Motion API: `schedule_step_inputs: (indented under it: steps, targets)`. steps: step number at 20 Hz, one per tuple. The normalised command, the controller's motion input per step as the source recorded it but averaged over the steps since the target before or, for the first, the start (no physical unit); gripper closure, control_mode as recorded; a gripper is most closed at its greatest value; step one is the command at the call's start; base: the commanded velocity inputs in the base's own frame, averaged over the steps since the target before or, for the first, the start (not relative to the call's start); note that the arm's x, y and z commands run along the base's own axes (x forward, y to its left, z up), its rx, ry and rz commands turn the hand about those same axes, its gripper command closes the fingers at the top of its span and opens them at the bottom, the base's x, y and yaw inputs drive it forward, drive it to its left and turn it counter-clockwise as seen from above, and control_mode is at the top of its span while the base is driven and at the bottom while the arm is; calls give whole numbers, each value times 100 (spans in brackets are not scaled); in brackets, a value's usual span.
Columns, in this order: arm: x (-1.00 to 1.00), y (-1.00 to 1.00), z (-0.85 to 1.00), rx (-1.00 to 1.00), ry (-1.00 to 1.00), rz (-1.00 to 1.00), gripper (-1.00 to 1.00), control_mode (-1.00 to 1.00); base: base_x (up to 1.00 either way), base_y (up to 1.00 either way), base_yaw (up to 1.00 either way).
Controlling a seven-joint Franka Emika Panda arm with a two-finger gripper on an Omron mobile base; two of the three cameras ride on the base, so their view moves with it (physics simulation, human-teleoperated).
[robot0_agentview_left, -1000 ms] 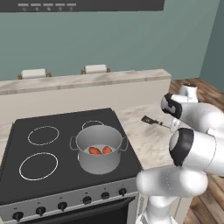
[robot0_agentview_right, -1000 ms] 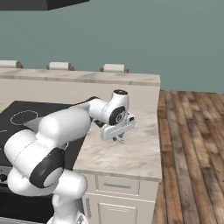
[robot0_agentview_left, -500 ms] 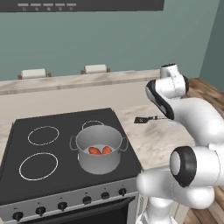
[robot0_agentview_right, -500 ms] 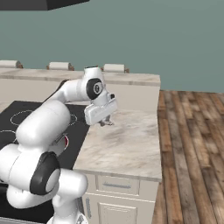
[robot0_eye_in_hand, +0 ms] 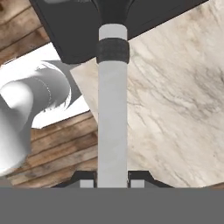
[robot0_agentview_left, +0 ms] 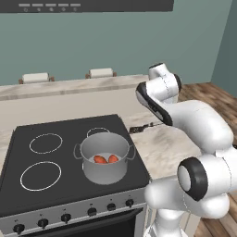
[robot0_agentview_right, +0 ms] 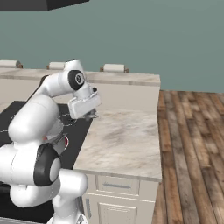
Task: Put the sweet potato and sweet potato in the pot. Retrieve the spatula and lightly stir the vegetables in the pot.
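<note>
The gripper [robot0_agentview_right: 90,114] is seen above the marble counter [robot0_agentview_right: 120,142], just beside the black stovetop [robot0_agentview_right: 74,138].

Glossy white rounded arm [robot0_agentview_left: 203,125] segments, dark joint rings (black-capped)

Black stove [robot0_agentview_left: 55,152], marble counter [robot0_agentview_right: 118,144]

- A muted teal wall [robot0_agentview_left: 115,41] closes the far side of the kitchen.
- A dark range hood [robot0_agentview_left: 92,5] hangs at the top, above the stove.
- The black stove [robot0_agentview_left: 28,166] has white burner rings and a row of knobs along its near edge.
- A marbled beige counter [robot0_agentview_right: 118,144] sits to its right (cabinet drawers below).
- Brown wood-plank floor [robot0_agentview_right: 192,148] runs further right.
</note>
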Motion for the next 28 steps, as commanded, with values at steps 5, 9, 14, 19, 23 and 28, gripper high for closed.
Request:
schedule_step_inputs:
  steps: [5, 9, 14, 19, 23, 28]
  targets:
    - [0, 77, 52, -26, 4, 6, 100, -100, 0, 0, 0]
    - [0, 38, 5, -35, 11, 1, 100, -100, 0, 0, 0]
    - [1, 35, 0, -38, 10, 1, 100, -100, 0, 0, 0]
    - [6, 44, 29, -27, 12, 2, 100, -100, 0, 0, 0]
    - [3, 46, 38, -20, 11, 2, 100, -100, 0, 0, 0]
    - [-5, 18, -6, -1, 0, 2, 100, -100, 0, 0, 0]
